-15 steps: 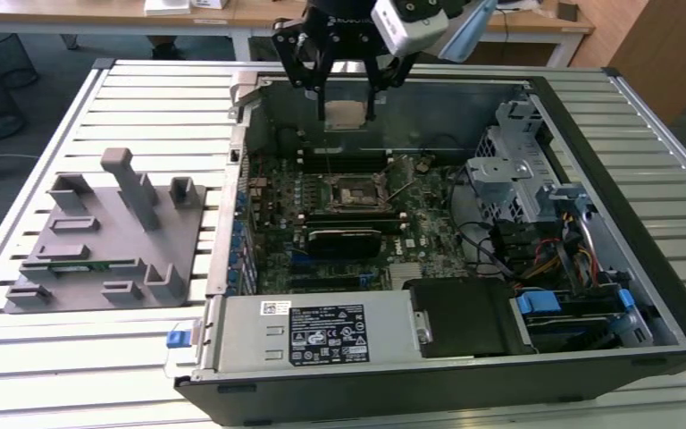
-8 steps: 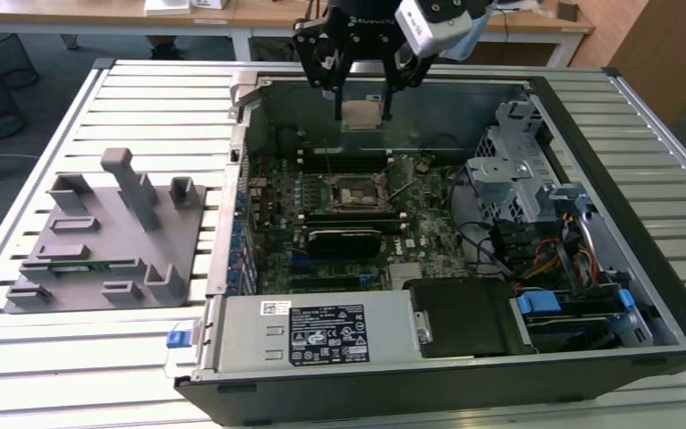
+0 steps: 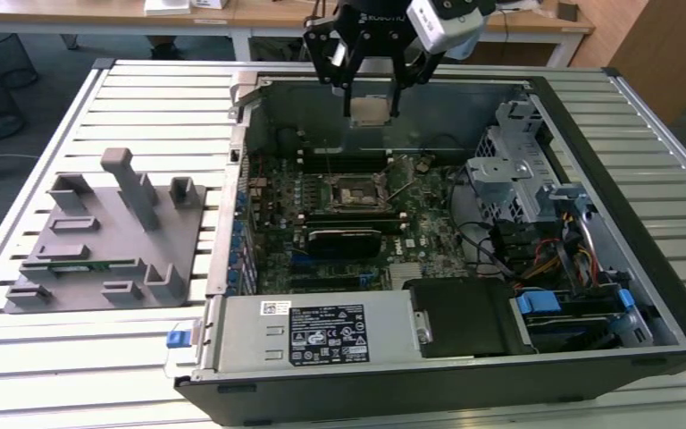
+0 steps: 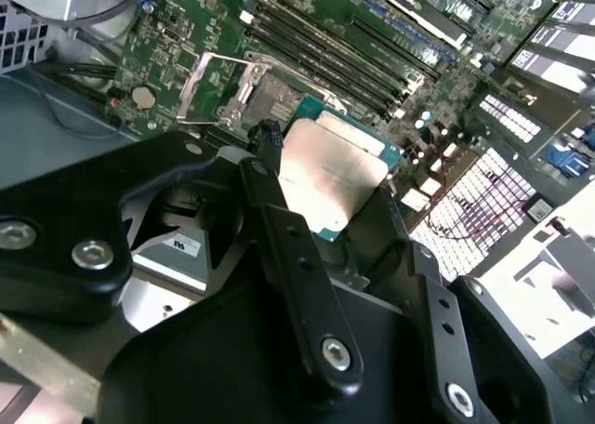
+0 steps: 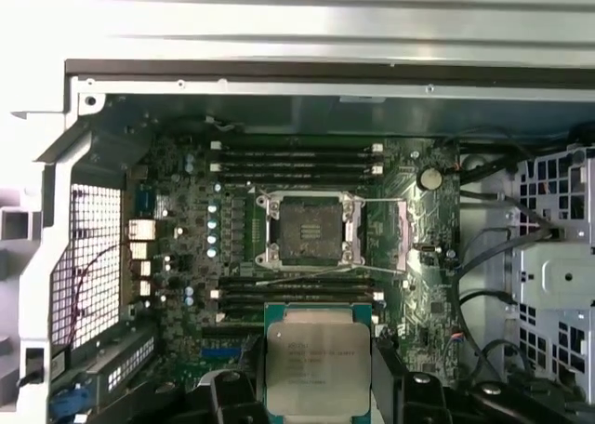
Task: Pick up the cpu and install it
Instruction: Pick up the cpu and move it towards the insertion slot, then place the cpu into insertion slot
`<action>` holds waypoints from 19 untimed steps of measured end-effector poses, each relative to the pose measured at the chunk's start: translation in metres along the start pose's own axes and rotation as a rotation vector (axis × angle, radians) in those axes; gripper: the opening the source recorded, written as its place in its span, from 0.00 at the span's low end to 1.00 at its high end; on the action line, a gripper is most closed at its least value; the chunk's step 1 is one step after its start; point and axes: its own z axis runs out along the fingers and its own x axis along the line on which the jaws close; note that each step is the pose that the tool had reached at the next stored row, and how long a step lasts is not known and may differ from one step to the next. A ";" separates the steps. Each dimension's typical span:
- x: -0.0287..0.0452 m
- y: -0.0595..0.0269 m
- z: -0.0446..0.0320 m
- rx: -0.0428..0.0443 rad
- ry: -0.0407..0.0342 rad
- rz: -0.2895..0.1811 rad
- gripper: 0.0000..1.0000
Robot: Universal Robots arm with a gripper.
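**Chip gripped above the open computer case**

Held the chip [image 3: 370, 111] by two opposite edges in the pincer [image 3: 370, 102], black fingers [image 4: 268, 154] drawn narrow and pressed against its pale rim. Kept flat, silver top turned toward both wrist cameras. Hung in the air over the far end of the case [image 3: 629, 134], clear of everything below.

Seen in the first wrist view just short of the socket [image 5: 311, 231], with a bank of long memory slots [image 5: 293, 294] between the two. Lay open, that socket, dark middle exposed inside its metal frame, seated near the centre of the green board [image 3: 319, 241].

Flanked in the exterior view by a metal drive cage [image 3: 504, 170] and loose wiring toward that view's right, and by a grey power box [image 3: 307, 331] along the near wall. Rested, case and all, on a slatted white table [image 3: 140, 89]. Stood well apart, on the exterior view's left, a grey parts holder [image 3: 104, 232] with a thin green stick [image 3: 81, 263] lying in it.
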 end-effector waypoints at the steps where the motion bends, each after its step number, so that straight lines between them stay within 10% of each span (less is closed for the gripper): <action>1: 0.0000 0.0012 0.0003 -0.0001 -0.0001 0.000 0.54; 19: -0.0001 0.0137 0.0039 0.0002 -0.0001 0.001 0.54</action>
